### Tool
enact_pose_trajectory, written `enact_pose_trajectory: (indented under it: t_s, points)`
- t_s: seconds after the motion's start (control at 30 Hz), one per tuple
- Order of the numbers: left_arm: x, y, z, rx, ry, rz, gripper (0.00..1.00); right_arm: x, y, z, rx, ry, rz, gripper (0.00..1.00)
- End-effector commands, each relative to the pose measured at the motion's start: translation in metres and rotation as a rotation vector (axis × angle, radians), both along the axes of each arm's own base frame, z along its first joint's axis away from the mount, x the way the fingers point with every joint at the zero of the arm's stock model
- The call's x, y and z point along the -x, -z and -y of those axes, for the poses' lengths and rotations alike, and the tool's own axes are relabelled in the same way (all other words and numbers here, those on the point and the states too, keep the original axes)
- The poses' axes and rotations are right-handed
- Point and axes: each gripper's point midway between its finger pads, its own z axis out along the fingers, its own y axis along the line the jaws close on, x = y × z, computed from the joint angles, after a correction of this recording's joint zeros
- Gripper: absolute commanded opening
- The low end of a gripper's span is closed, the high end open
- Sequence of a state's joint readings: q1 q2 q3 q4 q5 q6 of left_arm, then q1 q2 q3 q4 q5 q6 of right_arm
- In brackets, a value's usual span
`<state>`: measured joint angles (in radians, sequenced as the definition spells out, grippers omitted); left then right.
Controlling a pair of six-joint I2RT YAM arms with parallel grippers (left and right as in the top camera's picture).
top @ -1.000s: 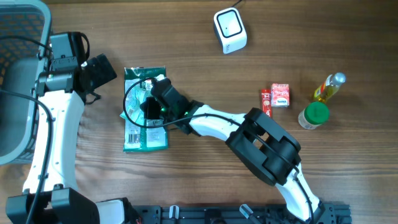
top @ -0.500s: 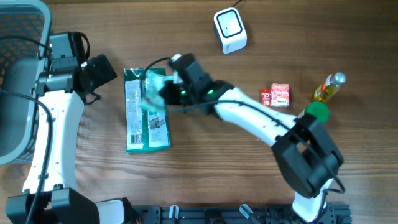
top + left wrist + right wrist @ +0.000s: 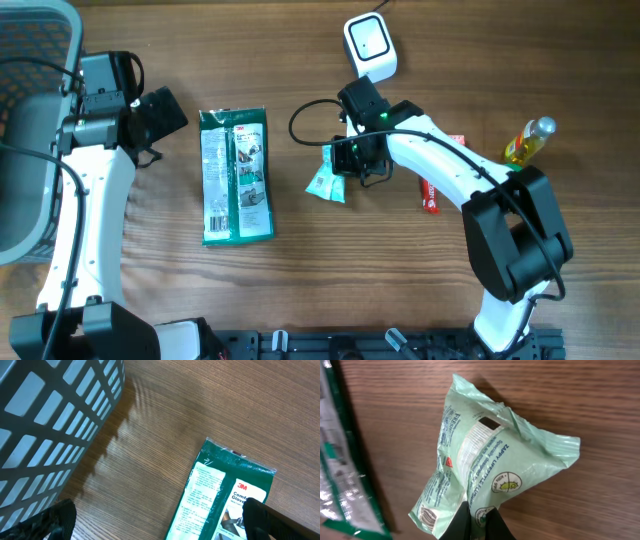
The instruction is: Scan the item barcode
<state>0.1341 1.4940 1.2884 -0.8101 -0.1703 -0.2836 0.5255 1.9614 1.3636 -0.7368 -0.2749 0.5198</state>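
While the right gripper (image 3: 350, 160) is pinching one corner of the pale green pouch (image 3: 325, 184) with its jaws closed tight, the pouch is trailing off to the near-left of the jaws in the overhead view and appears to be lifted off the wood. The scanner (image 3: 370, 47) is sitting on the opposite side of the gripper, toward the far edge, near it but not touching. The pouch's long axis is therefore pointing away from the scanner, not toward it. In the wrist view a white printed strip (image 3: 475, 445) is running along the crumpled face; whether that face is turning toward the scanner cannot be told. Judgement: the coming move is calling for letting go of the pouch where it is, then gripping it again. The left gripper (image 3: 150, 115) is standing spread wide, holding nothing, well apart beside the basket (image 3: 30, 60); the right arm is the nearer.
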Motion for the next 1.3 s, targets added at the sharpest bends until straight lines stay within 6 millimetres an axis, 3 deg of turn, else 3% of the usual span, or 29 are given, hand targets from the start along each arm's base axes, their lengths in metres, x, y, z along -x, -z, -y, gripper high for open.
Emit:
enact_pose_trajectory:
  t_s: [0.0, 0.07, 0.17, 0.2, 0.3, 0.37, 0.43, 0.5, 0.57, 0.6, 0.63, 0.73, 0.87, 1.0, 1.13, 1.27]
  points:
    - [-0.001, -0.003, -0.003, 0.003, -0.017, 0.013, 1.00, -0.010, -0.004, 0.014, 0.076, 0.004, 0.067, 0.04]
    - [-0.001, -0.003, -0.003, 0.003, -0.017, 0.013, 1.00, -0.010, -0.004, 0.014, 0.076, 0.002, 0.068, 0.07]
    - [-0.001, -0.003, -0.003, 0.003, -0.017, 0.013, 1.00, -0.009, -0.004, 0.014, 0.082, -0.047, 0.081, 0.30]
    - [-0.001, -0.003, -0.003, 0.003, -0.017, 0.013, 1.00, -0.009, -0.004, 0.015, 0.084, -0.046, 0.079, 0.43]
    - [-0.001, -0.003, -0.003, 0.003, -0.018, 0.013, 1.00, -0.010, -0.005, 0.014, 0.081, -0.047, 0.084, 0.51]
    - [-0.001, -0.003, -0.003, 0.003, -0.018, 0.013, 1.00, -0.021, -0.019, 0.010, 0.067, -0.071, 0.126, 0.54]
    - [-0.001, -0.003, -0.003, 0.003, -0.017, 0.013, 1.00, -0.034, -0.048, 0.008, 0.056, -0.074, 0.157, 0.58]
    - [-0.001, -0.003, -0.003, 0.003, -0.018, 0.013, 1.00, -0.041, -0.071, 0.007, 0.049, -0.068, 0.172, 0.56]
    - [-0.001, -0.003, -0.003, 0.003, -0.018, 0.013, 1.00, -0.043, -0.085, 0.003, 0.033, -0.070, 0.179, 0.39]
    - [-0.001, -0.003, -0.003, 0.003, -0.018, 0.013, 1.00, -0.042, -0.086, 0.001, 0.018, -0.076, 0.171, 0.25]
    - [-0.001, -0.003, -0.003, 0.003, -0.017, 0.013, 1.00, -0.039, -0.083, 0.000, 0.012, -0.078, 0.159, 0.18]
    - [-0.001, -0.003, -0.003, 0.003, -0.017, 0.013, 1.00, -0.026, -0.068, -0.003, -0.014, -0.094, 0.096, 0.04]
    - [-0.001, -0.003, -0.003, 0.003, -0.017, 0.013, 1.00, 0.002, -0.046, -0.011, -0.094, -0.122, -0.015, 0.04]
    - [-0.001, -0.003, -0.003, 0.003, -0.018, 0.013, 1.00, 0.018, -0.018, -0.012, -0.138, -0.121, -0.060, 0.04]
    - [-0.001, -0.003, -0.003, 0.003, -0.018, 0.013, 1.00, 0.019, 0.004, -0.009, -0.145, -0.071, -0.053, 0.04]
    - [-0.001, -0.003, -0.003, 0.003, -0.017, 0.013, 1.00, 0.010, 0.013, -0.013, -0.175, -0.038, -0.007, 0.04]
